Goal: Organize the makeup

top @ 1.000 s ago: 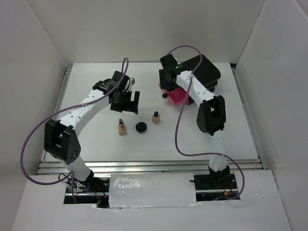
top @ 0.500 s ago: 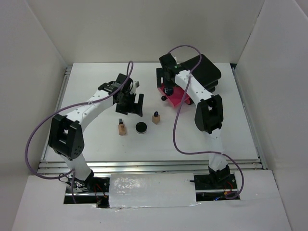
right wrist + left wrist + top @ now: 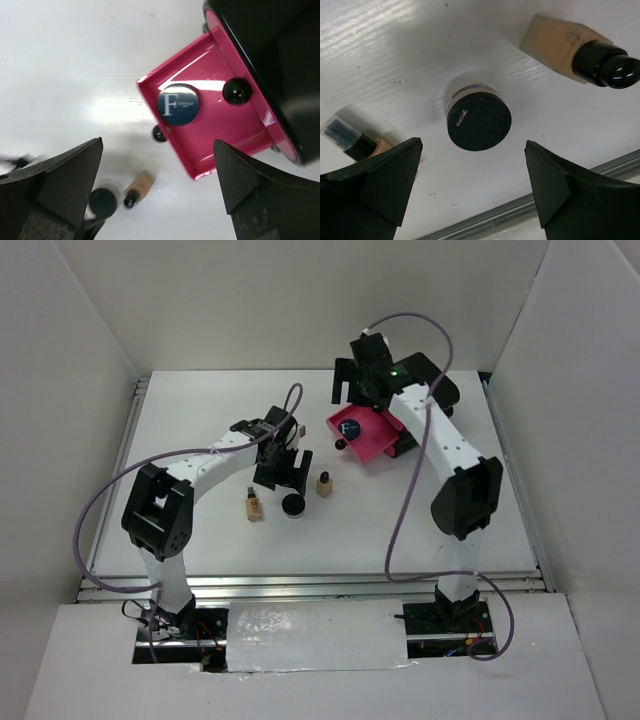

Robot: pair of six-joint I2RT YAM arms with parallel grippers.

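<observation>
Left hand (image 3: 472, 150) open over black compact (image 3: 478, 123); right hand (image 3: 157, 145) open, empty, above pink drawer (image 3: 235, 130).
Black compact sits on the surface (image 3: 395, 60), centred between the left fingers (image 3: 380, 180), tan bottles (image 3: 557, 47) either side: judged the next pick. Blue compact (image 3: 177, 104) lies inside the drawer just beyond the right hand, apparently sorted.

This is a robotics lab test cell. Plain white panels (image 3: 300, 300) box in a white table (image 3: 200, 410) on the left, right and far sides. Slotted aluminium rails (image 3: 330, 586) run along its near edge. There a left arm (image 3: 200, 468) and a right arm (image 3: 445, 440) are bolted down, purple cables (image 3: 388, 535) looping off them and bare wiring (image 3: 150, 625) showing at the bases.
</observation>
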